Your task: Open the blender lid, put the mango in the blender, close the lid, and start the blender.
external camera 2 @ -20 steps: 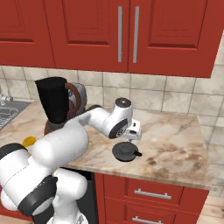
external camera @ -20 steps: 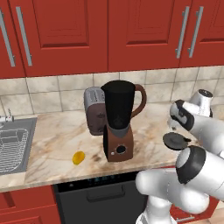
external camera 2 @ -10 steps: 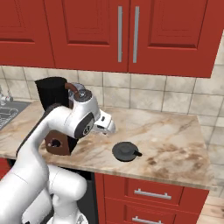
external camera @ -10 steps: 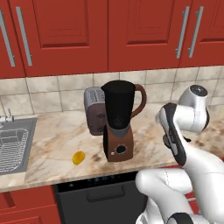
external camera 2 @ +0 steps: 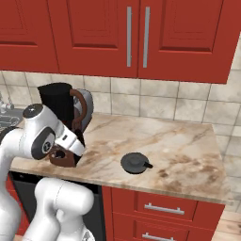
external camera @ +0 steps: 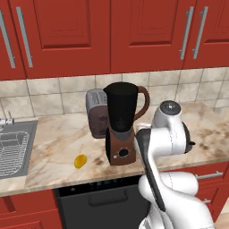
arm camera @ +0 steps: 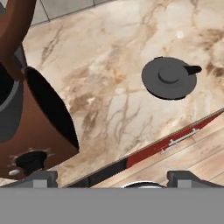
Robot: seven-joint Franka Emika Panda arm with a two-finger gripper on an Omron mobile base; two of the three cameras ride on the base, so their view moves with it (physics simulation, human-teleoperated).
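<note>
The blender lid lies flat on the tabletop, well right of the open-topped blender, and the mango rests on the tabletop to the blender's left, near the sink. The hand is empty, its jaws spread wide, beside the blender base. Recommended: carry it clear of the jar and handle, descend squarely over the mango, and close gently, as the oval fruit may roll.

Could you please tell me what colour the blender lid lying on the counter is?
The lid is black; the hand view shows it best.
</note>
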